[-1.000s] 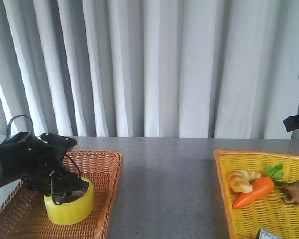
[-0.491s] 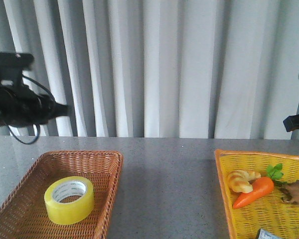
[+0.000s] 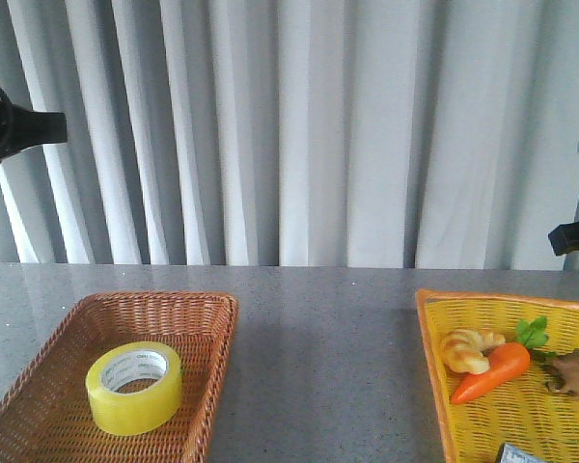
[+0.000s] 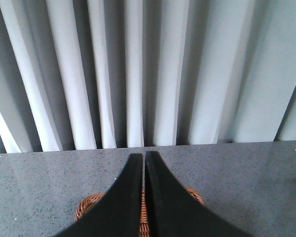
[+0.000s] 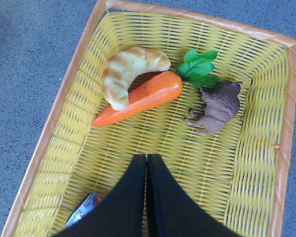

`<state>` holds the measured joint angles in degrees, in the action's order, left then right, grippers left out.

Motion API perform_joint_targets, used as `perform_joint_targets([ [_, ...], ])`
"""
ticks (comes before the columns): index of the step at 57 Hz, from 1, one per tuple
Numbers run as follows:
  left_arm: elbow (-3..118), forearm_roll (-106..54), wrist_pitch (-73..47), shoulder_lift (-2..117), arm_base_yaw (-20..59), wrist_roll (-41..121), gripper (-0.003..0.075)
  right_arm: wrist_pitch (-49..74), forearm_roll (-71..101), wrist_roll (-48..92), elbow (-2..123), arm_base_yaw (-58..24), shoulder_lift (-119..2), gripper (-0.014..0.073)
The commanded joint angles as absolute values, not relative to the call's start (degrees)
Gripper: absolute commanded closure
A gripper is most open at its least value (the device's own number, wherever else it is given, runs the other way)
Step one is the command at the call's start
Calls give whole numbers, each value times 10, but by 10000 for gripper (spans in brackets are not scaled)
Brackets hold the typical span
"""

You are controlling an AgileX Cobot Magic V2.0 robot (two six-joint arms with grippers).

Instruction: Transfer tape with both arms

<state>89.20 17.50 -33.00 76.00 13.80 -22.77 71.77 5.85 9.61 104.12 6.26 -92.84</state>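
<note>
The yellow tape [image 3: 135,388] lies flat in a brown wicker basket [image 3: 222,318] at the front left of the table. My left arm [image 3: 19,130] is high above the table at the left edge, far from the tape. In the left wrist view my left gripper [image 4: 144,156] is shut and empty, over the basket's far rim [image 4: 86,210]. The tape is hidden there. My right gripper [image 5: 146,157] is shut and empty, hovering over a yellow basket [image 5: 64,94]. Only a bit of the right arm [image 3: 574,236] shows in the front view.
The yellow basket [image 3: 427,328] at the front right holds a carrot [image 5: 138,98], a bread roll [image 5: 126,74], a brown animal toy [image 5: 217,106] and a small packet [image 5: 84,210]. A grey curtain hangs behind the table.
My left arm has lifted off the tape and risen up and to the left. The tape stays in the brown basket. The right arm has not moved.
</note>
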Motion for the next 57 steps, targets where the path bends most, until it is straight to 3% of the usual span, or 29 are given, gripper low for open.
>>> perform_joint_targets([
  [1, 909, 177, -296, 745, 138, -232, 727, 694, 62, 96, 1054, 65, -907, 601],
  [36, 909, 177, -316, 744, 138, -229, 727, 694, 62, 96, 1054, 65, -907, 601],
  [47, 849, 137, -414, 632, 138, -128, 727, 694, 62, 96, 1054, 65, -907, 601],
  [57, 660, 101, -357, 459, 138, -95, 727, 694, 62, 96, 1054, 65, -907, 601],
])
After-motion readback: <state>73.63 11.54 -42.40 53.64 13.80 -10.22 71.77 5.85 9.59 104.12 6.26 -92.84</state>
